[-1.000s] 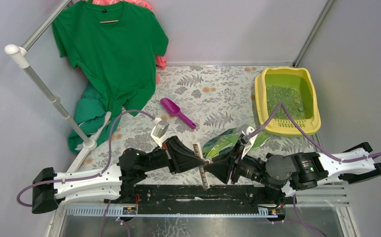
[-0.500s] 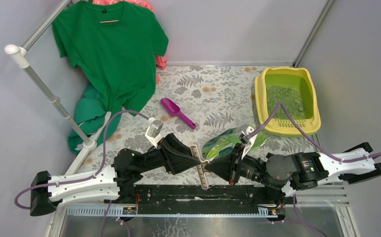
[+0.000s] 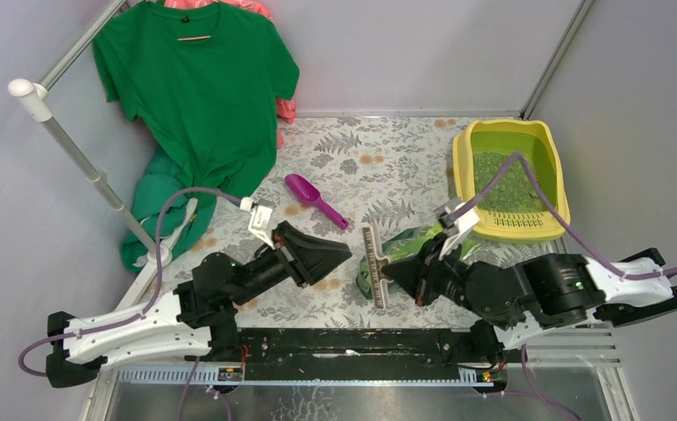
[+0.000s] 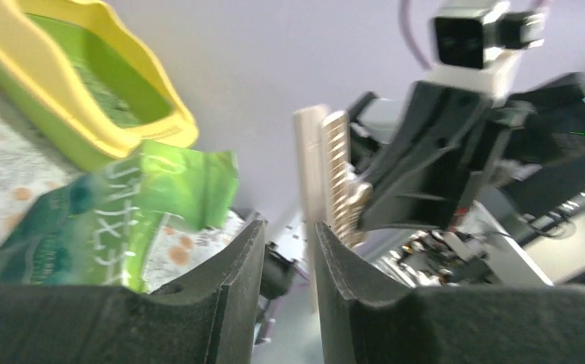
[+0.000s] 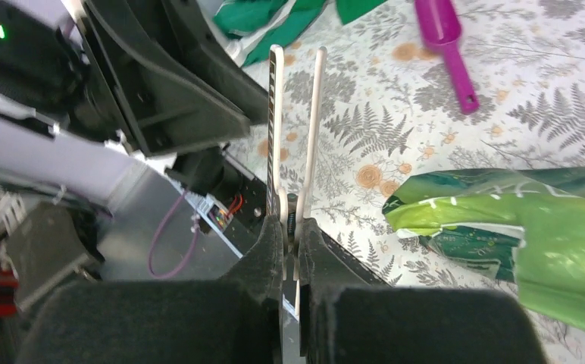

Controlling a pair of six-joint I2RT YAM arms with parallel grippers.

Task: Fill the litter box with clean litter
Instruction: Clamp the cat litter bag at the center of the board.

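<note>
The right gripper [image 5: 289, 227] is pinched tight on the middle of a cream toothed bag clip [image 5: 295, 114], holding it up just beside the green bag [image 3: 408, 243], which lies on the table. The left gripper [image 4: 286, 258] hangs a little apart from the clip, jaws parted by a narrow gap with nothing between them. Far right, the litter box [image 3: 460, 184] sits with the clean litter [image 3: 506, 184] inside it.

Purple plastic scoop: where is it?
Top view: the purple plastic scoop lies left of centre on the floral tablecloth, between the green T-shirt and the glossy green bag.
</note>
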